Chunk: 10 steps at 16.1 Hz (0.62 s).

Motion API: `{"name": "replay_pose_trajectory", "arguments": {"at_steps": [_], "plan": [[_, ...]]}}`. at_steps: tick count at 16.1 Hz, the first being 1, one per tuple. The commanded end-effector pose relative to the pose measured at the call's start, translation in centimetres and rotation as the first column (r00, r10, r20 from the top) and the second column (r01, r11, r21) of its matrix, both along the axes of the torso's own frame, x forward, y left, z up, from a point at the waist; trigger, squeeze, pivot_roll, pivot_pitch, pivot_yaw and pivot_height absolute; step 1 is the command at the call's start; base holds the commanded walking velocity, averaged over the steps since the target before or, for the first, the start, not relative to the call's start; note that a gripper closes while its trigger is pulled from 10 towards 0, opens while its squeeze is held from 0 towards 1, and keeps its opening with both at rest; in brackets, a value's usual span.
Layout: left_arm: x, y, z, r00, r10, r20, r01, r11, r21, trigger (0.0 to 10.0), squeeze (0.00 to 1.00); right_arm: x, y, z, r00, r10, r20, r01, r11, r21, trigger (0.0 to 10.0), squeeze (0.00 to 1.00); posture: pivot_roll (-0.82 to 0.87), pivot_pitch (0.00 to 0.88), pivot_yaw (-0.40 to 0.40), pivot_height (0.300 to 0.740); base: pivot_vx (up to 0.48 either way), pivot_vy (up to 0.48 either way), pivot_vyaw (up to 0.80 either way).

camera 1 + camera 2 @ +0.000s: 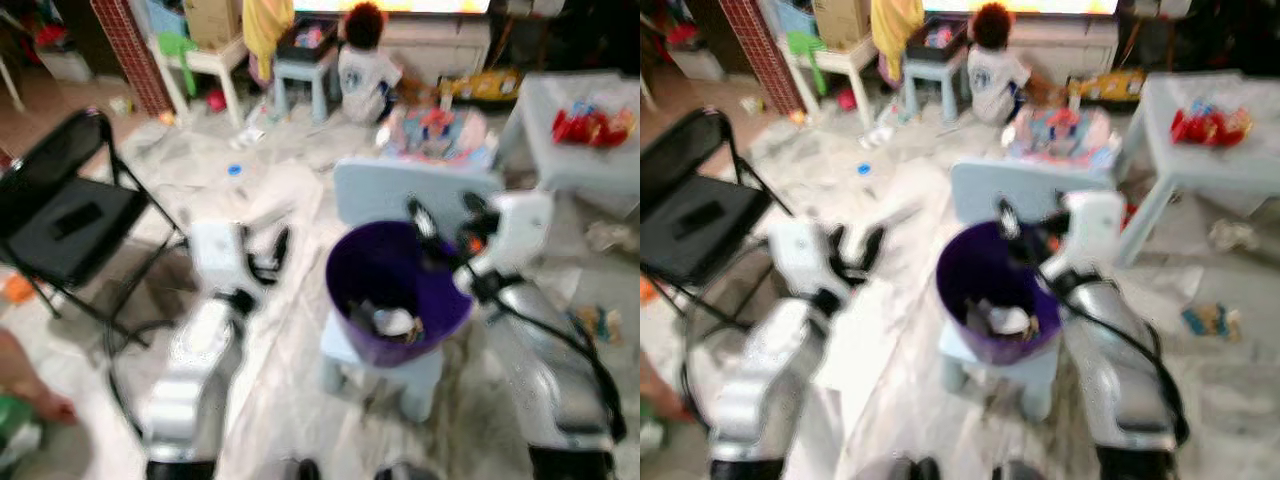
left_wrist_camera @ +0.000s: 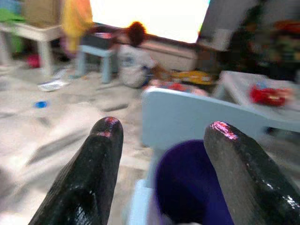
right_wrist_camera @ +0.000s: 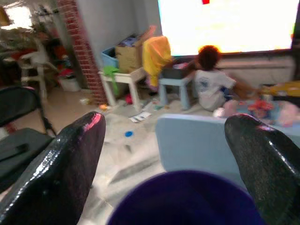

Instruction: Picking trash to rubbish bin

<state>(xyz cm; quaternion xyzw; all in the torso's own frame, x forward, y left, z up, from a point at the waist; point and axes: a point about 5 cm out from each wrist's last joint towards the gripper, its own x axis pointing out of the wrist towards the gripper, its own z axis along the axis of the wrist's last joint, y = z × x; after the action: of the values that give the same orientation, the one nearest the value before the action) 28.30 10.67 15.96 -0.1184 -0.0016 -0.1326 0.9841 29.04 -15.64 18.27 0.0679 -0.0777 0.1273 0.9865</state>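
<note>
Right gripper (image 1: 445, 215) is hovering over the purple bin (image 1: 385, 270), fingers spread, empty. Left gripper (image 1: 265, 250) is hovering beside the bin, open, holding nothing. Trash (image 1: 392, 322) is lying inside.

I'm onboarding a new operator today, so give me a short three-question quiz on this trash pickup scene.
1. True or false: the round purple plastic rubbish bin stands directly on the floor.
2. Multiple choice: where is the right gripper? A) above the bin's rim B) on the black folding chair C) on the grey table
3. Short answer: are the left gripper fingers open or shut, and do they hold anything?

Key:
1. False. It sits on the seat of a pale blue plastic child's chair, with some trash already inside.
2. A.
3. Open, with nothing between them; the right gripper's fingers are open too.
</note>
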Motion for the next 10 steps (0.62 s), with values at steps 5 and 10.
{"name": "replay_pose_trajectory", "arguments": {"at_steps": [5,10], "plan": [[0.14,0.32,0.18,1.0,0.013,0.011,-0.013,1.0,-0.017,10.0,0.0,0.05,0.29,0.74,1.0,0.014,0.028,-0.014,1.0,-0.001,10.0,0.68,-0.04,0.15,0.034,0.74,0.0,0.0,0.0],[0.29,0.33,0.2,1.0,0.015,0.014,-0.014,0.999,-0.029,10.0,0.0,0.05,0.28,0.66,1.0,0.014,0.014,-0.014,1.0,-0.005,10.0,0.59,-0.04,0.15,0.033,0.74,0.0,0.0,-0.32]]}}
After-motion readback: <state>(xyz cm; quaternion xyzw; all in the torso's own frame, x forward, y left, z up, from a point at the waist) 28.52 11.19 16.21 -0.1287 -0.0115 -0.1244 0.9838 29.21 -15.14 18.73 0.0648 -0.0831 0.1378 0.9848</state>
